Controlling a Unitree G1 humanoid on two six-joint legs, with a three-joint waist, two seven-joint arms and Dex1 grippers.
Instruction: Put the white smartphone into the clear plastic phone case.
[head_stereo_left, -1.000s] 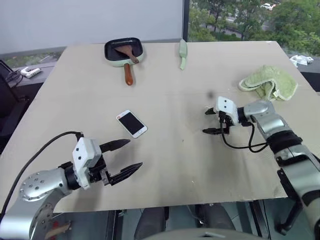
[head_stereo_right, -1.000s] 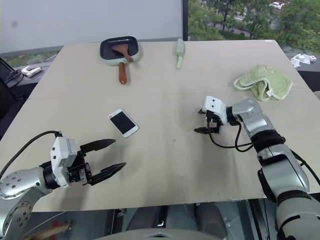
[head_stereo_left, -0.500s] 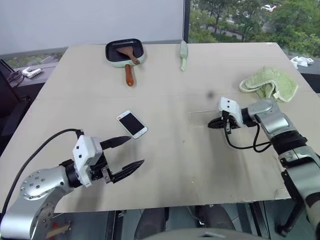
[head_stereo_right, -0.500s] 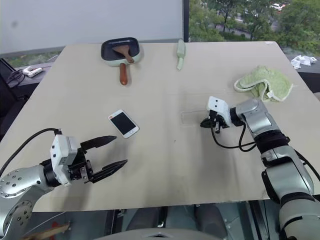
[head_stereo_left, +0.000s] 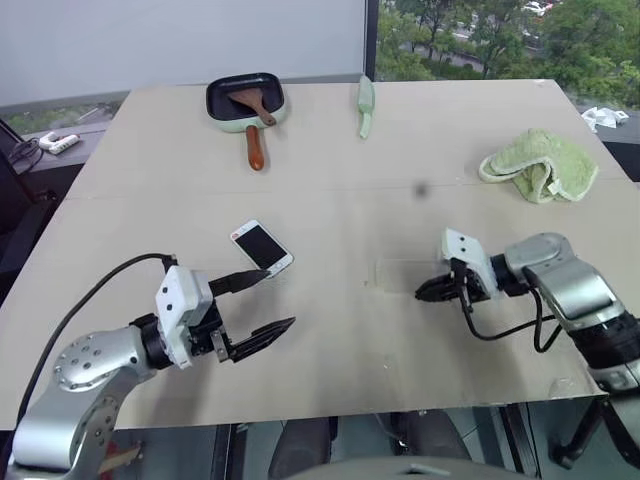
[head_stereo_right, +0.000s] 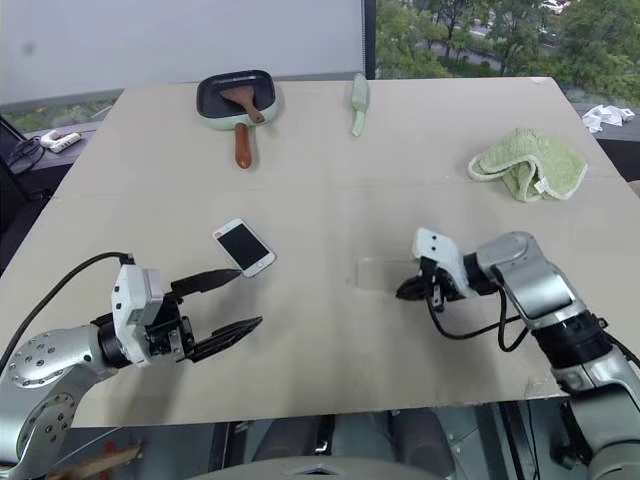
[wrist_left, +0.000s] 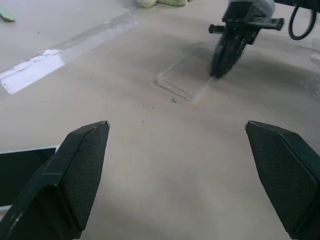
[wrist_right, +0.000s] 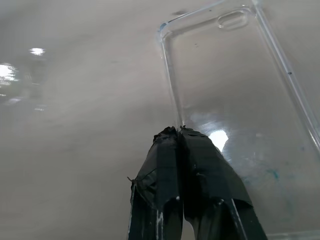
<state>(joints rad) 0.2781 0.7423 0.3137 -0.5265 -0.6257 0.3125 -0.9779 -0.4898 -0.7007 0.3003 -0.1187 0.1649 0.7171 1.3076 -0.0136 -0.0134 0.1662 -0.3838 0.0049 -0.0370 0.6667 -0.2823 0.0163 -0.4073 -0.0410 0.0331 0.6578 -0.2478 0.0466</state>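
Glossy transparent phone case (wrist_right: 240, 85), rounded corners, camera cutout

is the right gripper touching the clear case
Touching. In the right wrist view the shut right gripper pinches the long edge of the clear plastic phone case.

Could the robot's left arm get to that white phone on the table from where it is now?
Probably yes. The left gripper hangs open just short of the white smartphone, with only bare table between them.
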